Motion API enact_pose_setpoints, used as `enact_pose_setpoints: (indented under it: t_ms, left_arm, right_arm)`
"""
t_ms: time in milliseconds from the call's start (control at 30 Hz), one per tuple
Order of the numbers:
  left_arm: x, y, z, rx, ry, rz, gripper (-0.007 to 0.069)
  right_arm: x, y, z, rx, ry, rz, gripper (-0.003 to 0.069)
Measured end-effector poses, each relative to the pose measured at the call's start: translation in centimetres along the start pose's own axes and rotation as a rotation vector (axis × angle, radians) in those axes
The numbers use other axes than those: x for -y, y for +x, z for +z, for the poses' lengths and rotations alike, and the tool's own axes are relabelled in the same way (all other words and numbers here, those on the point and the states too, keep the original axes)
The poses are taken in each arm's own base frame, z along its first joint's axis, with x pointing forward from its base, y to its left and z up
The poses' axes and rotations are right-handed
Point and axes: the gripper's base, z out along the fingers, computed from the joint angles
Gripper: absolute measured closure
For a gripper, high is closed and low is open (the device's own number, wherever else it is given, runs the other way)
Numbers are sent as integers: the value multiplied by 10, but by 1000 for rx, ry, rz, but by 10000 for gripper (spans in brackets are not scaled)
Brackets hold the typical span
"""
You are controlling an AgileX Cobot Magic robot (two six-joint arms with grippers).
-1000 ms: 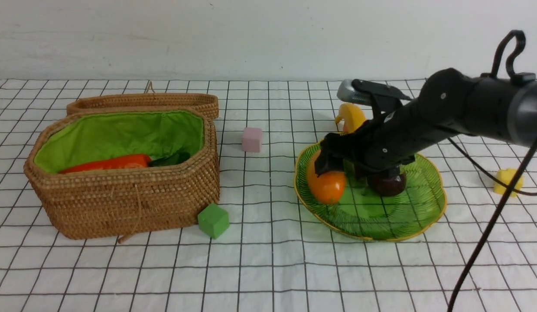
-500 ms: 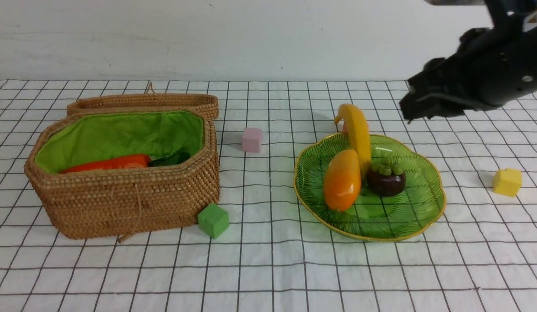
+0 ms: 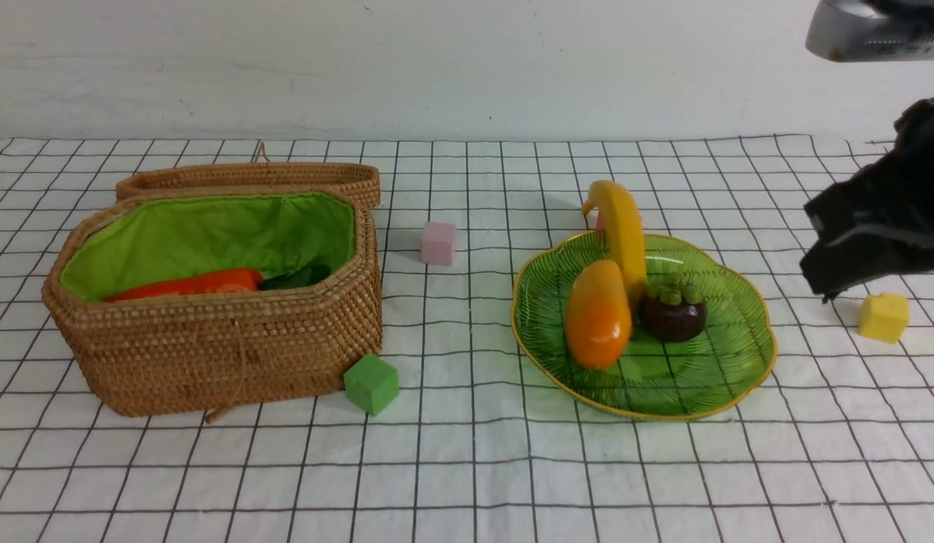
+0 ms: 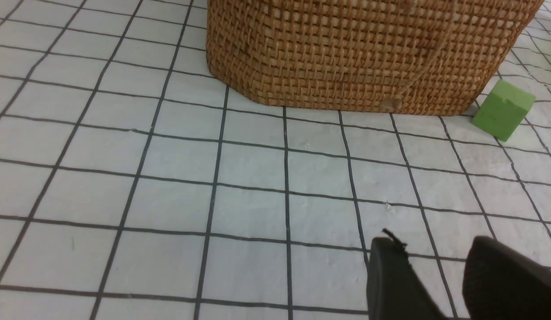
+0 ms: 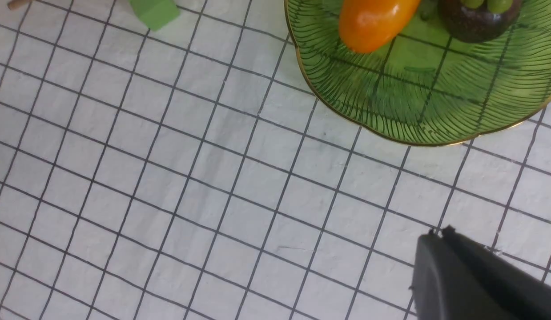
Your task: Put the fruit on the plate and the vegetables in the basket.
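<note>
A yellow banana [image 3: 625, 226], an orange mango [image 3: 597, 313] and a dark purple mangosteen [image 3: 672, 313] lie on the green glass plate [image 3: 708, 377]. A red pepper [image 3: 188, 285] and dark green leaves [image 3: 297, 277] rest in the wicker basket [image 3: 210, 362]; its lid [image 3: 248, 177] lies behind it. My right gripper [image 3: 822, 286] hangs shut and empty to the right of the plate; in its wrist view the gripper [image 5: 437, 233] is over bare cloth, apart from the plate [image 5: 391, 111]. My left gripper [image 4: 428, 242] is open and empty in front of the basket [image 4: 355, 53].
A green cube [image 3: 371, 383] sits at the basket's front right corner, a pink cube [image 3: 438, 243] between basket and plate, and a yellow cube [image 3: 883, 317] right of the plate, just under my right gripper. A checked white cloth covers the table.
My right gripper let go of the mango on the plate, rose, drew back to the right and shut. The mango now lies beside the banana.
</note>
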Motion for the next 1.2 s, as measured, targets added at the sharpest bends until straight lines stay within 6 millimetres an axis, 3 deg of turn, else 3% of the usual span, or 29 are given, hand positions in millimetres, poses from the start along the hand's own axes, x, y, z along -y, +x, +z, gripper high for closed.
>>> enact_pose_setpoints:
  t_ms: [167,333,433,467,500,533,567,633,667,700,733,833,967,1200]
  left_arm:
    - [0,0,0,0,0,0,386]
    - [0,0,0,0,0,0,386]
    - [0,0,0,0,0,0,386]
    - [0,0,0,0,0,0,386]
    - [0,0,0,0,0,0,386]
    - [0,0,0,0,0,0,386]
    - [0,0,0,0,0,0,386]
    - [0,0,0,0,0,0,386]
    - [0,0,0,0,0,0,386]
    - [0,0,0,0,0,0,386]
    - [0,0,0,0,0,0,386]
    - [0,0,0,0,0,0,386]
    - [0,0,0,0,0,0,386]
    - [0,0,0,0,0,0,386]
  right_arm:
    - [5,3,-5,7,61,-68,667]
    - [26,28,-42,246,252,-104,664]
    - [39,76,-58,436,367,20,665]
    - [39,80,-58,448,370,29,665]
    - [41,112,-61,555,433,76,665]
    - [44,114,-57,537,440,79,665]
    - [44,151,-51,636,487,128,664]
    - [47,181,-33,655,526,160,663]
    - [48,208,-22,684,552,198,662]
    - [49,212,-19,684,555,203,662]
    - [53,238,2,674,581,238,660]
    - [63,285,42,699,654,291,657]
    - [72,303,71,675,682,311,655]
    - [66,297,76,717,611,178,651]
